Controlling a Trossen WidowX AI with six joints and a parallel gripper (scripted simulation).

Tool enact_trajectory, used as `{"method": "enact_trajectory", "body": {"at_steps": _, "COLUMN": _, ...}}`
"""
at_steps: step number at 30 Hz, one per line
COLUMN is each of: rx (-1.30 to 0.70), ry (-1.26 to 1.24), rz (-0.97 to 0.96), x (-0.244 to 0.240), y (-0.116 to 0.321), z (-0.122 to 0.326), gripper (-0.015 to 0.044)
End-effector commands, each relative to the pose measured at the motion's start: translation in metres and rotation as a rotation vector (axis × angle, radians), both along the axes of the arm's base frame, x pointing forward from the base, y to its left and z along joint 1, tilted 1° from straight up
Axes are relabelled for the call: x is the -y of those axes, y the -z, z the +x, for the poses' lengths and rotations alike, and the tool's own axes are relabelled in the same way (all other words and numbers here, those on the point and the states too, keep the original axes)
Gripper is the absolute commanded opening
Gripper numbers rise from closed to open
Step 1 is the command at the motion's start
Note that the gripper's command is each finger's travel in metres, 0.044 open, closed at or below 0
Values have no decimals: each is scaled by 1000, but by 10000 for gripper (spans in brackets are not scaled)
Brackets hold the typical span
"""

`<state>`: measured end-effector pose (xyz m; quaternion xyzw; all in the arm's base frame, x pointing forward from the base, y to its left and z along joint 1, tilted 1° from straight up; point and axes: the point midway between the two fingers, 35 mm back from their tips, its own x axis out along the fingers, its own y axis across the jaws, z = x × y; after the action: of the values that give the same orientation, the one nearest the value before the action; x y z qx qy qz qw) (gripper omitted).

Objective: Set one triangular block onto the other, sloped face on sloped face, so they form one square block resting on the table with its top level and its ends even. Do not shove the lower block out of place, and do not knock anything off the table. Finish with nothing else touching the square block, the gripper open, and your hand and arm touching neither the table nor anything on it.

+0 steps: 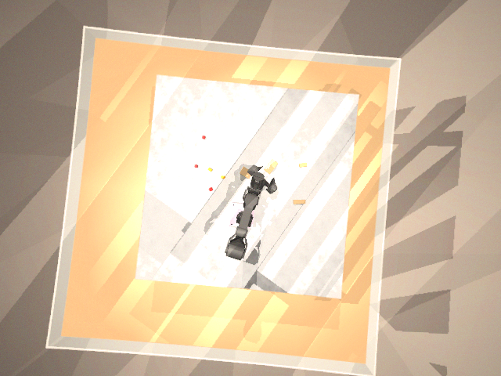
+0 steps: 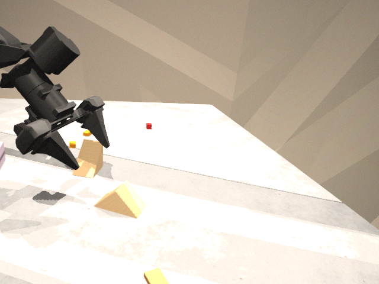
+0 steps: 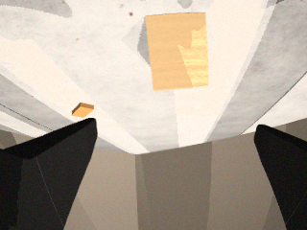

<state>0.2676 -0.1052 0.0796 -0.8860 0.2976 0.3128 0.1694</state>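
Two tan triangular blocks lie apart on the white table [image 2: 214, 147]. One block [image 2: 90, 157] [image 1: 244, 173] rests on a flat side, its sloped face towards the exterior camera. The other block [image 2: 122, 200] [image 1: 272, 165] lies with its sloped faces up, nearer the exterior camera. My gripper [image 2: 90, 155] [image 1: 261, 175] [image 3: 179, 129] is open and empty. It is tilted down over the farther block, with a fingertip on each side of it in the exterior view and the lower tip well above the table. The wrist view shows one tan block [image 3: 177, 50] ahead of the fingers, not between them; I cannot tell which one.
Small red cubes [image 2: 148, 125] [image 1: 203, 137] and small yellow cubes [image 2: 86, 132] [image 1: 210, 168] lie scattered beyond the blocks. A flat orange piece [image 2: 155, 276] [image 1: 298, 201] and a yellow piece [image 1: 302, 164] lie to the right. A pink object [image 2: 1, 154] sits at the left edge.
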Motion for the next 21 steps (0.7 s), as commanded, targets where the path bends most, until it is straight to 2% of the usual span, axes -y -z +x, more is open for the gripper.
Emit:
{"method": "enact_trajectory", "body": {"at_steps": 1, "rx": -93, "ry": -96, "rz": -49, "x": -4, "y": 12, "z": -6, "gripper": 440}}
{"method": "enact_trajectory", "body": {"at_steps": 9, "rx": -93, "ry": -96, "rz": -49, "x": -3, "y": 13, "z": -4, "gripper": 440}}
{"method": "enact_trajectory", "body": {"at_steps": 21, "rx": -90, "ry": -96, "rz": -50, "x": 11, "y": 41, "z": 29, "gripper": 440}}
